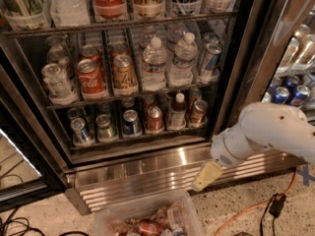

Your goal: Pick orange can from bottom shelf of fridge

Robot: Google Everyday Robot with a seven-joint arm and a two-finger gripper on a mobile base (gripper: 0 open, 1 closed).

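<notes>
The orange can [198,113] stands at the right end of the bottom shelf [138,137], behind the shelf's front rail. To its left are a small brown bottle [178,112], a red can [154,119], a blue can [131,122] and two silver cans [92,129]. The fridge [147,177] stands open, showing its wire racks and ribbed steel base. My gripper [206,175] hangs from the white arm [266,134] in front of the steel base. It is below and slightly right of the orange can, outside the fridge, and holds nothing that I can see.
The middle rack holds Coca-Cola cans [90,77], a larger orange-brown can [124,74] and water bottles [154,63]. The neighbouring cooler with blue Pepsi cans [290,95] is at right. A clear plastic bin [147,219] of cans sits on the floor below. An orange cable [246,209] lies on the floor.
</notes>
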